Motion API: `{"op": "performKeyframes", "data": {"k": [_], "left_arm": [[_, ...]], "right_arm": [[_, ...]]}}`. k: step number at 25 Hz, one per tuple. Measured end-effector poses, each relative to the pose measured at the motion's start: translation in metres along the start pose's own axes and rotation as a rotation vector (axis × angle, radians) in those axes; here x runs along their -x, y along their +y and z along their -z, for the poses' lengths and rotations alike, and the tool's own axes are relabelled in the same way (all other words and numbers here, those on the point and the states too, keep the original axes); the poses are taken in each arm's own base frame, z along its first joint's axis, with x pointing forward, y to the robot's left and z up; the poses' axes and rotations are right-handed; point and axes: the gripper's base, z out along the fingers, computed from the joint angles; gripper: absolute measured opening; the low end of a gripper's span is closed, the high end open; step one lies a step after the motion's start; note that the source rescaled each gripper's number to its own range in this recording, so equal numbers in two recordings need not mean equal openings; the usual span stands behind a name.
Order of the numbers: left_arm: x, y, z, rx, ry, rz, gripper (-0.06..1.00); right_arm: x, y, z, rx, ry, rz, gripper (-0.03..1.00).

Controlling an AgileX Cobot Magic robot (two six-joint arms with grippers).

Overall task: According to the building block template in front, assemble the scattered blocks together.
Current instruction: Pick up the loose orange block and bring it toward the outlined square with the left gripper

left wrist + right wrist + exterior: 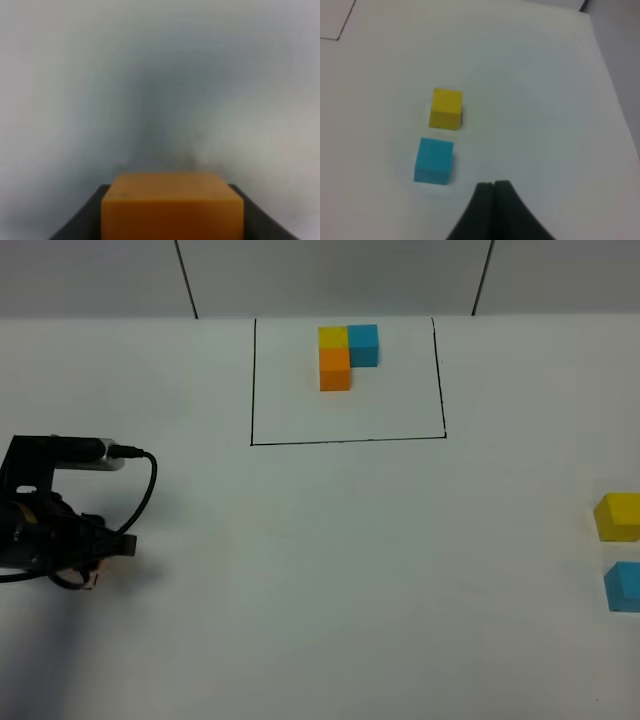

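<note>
The template [345,355] is a joined yellow, blue and orange trio inside a black drawn rectangle at the back centre. My left gripper [100,568] is low over the table at the far left. In the left wrist view it [172,220] is shut on the orange cube [172,202], with a dark finger on each side. The yellow cube [618,516] and the sky blue cube [623,586] lie close together at the far right. They also show in the right wrist view, yellow [446,108] and blue [434,160]. My right gripper [492,189] is shut and empty.
The white table [330,570] stretches between the two sides. Its right edge [615,125] runs well to the right of the yellow and blue cubes. The left arm's cable [145,475] loops above the gripper.
</note>
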Motion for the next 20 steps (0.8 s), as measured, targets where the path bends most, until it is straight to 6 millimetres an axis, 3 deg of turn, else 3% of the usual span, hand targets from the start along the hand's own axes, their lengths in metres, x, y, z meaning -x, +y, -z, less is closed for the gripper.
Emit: {"op": "performKeyframes", "data": {"k": [8, 20], "left_arm": [[0.008, -0.023, 0.039, -0.048, -0.087, -0.252, 0.63], [0.000, -0.044, 0.043, -0.087, -0.062, -0.787, 0.63]], "right_arm": [[0.000, 0.000, 0.000, 0.000, 0.000, 0.000, 0.00], [0.000, 0.000, 0.000, 0.000, 0.000, 0.000, 0.00]]}}
